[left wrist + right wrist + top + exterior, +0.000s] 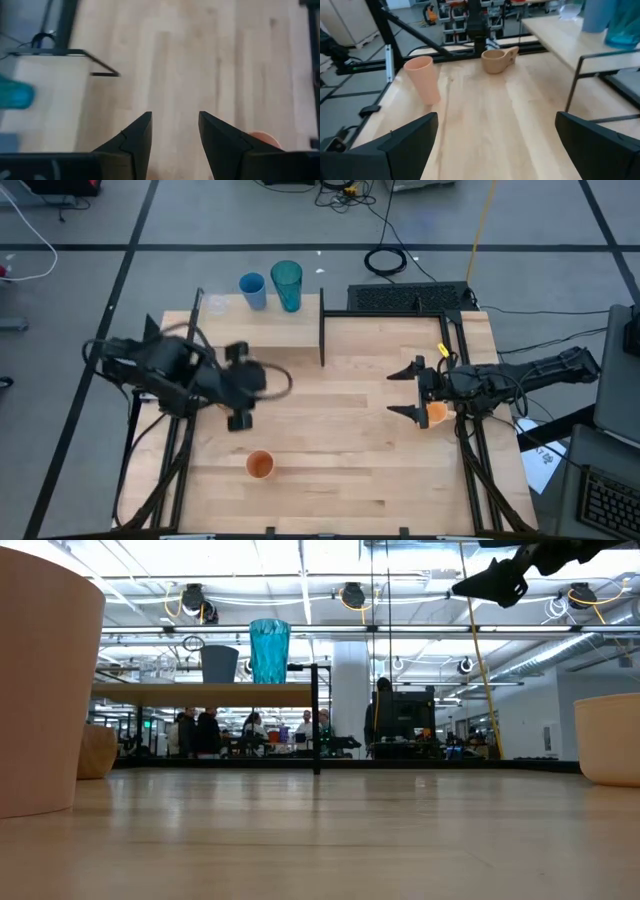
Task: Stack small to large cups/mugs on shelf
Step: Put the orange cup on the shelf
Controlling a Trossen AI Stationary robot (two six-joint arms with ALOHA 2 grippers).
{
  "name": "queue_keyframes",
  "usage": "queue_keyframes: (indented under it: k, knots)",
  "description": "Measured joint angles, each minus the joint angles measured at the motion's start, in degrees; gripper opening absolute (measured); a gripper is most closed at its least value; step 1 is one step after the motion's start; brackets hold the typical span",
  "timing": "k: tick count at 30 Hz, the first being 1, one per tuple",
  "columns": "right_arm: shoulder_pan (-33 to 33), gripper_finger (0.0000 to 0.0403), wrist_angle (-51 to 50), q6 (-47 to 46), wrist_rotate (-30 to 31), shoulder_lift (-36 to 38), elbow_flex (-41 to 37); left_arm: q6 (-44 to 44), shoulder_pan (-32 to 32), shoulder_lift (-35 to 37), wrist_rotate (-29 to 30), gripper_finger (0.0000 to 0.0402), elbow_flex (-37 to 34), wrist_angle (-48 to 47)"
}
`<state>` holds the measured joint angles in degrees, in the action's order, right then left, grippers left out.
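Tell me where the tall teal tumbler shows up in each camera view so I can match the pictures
High view: teal tumbler near the top, left of centre, on the shelf, right of the blue cup.
Low view: upper left of centre, on the raised shelf.
Left wrist view: blurred teal shape at the left edge.
Right wrist view: top right corner, cut off.
Shared landmark: the shelf's black frame.

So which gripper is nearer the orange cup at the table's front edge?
Left. The left gripper hovers just behind the orange cup; the right gripper is far off to its right.
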<state>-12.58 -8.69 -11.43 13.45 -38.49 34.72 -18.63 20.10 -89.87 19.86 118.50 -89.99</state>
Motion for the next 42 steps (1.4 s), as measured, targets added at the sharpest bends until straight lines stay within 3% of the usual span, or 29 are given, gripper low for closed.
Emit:
queue_keyframes:
  k: [12,17,21,27,34,42]
  knots:
    - [-6.44,0.0393,-0.57,-5.74,0.02,-3.85,0.00,-12.89,10.80,-7.16,-7.41,0.0163,-0.07,-0.03]
    - [-8.95,0.0393,1.13,-5.76,2.08,-5.94,0.00,-16.61,15.67,-7.27,-5.59,0.0163,-0.07,-0.07]
    - [-10.53,0.0392,6.38,-3.47,6.89,-7.64,0.00,-11.82,19.23,-6.14,-0.30,0.0154,-0.07,0.02]
    - [-10.53,0.0391,11.02,-1.18,7.78,-9.56,0.00,-15.75,17.19,-1.26,-5.34,0.0101,-0.04,-0.09]
    - [-11.08,0.0391,10.58,-4.33,7.76,-12.40,0.00,-17.07,12.05,-2.26,-17.44,0.0050,0.00,-0.09]
    - [-12.95,0.0391,10.33,-5.46,7.74,-14.75,0.00,-16.86,13.50,-10.42,-17.93,0.0045,-0.02,-0.04]
